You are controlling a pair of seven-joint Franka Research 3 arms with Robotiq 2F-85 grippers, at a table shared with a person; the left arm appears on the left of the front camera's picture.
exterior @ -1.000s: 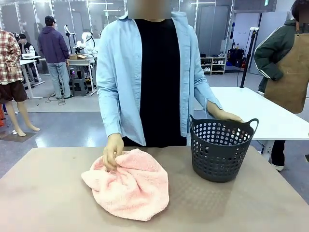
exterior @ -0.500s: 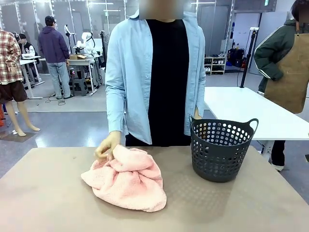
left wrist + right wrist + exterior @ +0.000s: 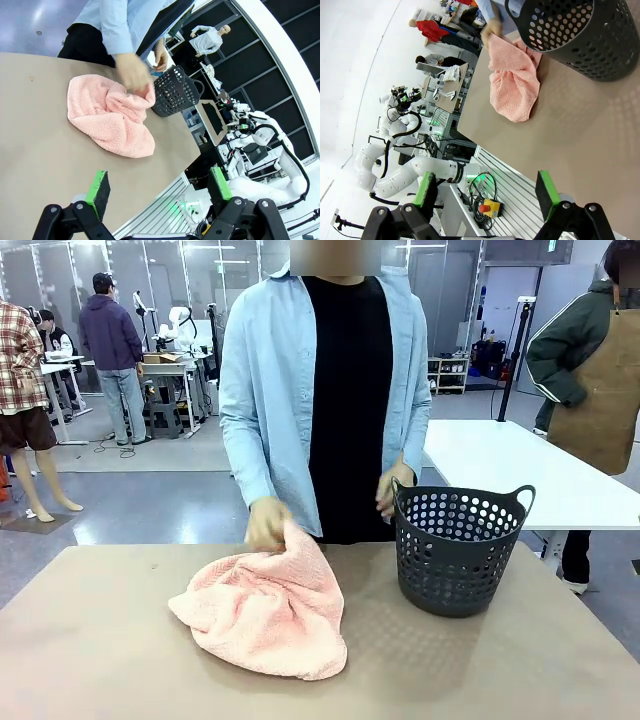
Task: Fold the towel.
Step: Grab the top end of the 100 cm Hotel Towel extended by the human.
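Tabletop, towel (crumpled) well beyond left gripper

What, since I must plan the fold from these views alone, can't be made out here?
Front view: the towel lies bunched; its own folds hide its corners.
Front view: the person's hand covers the part it grips; the left wrist view blurs that hand.
Front view: the basket wall hides its floor; the right wrist view's top edge cuts the basket off.
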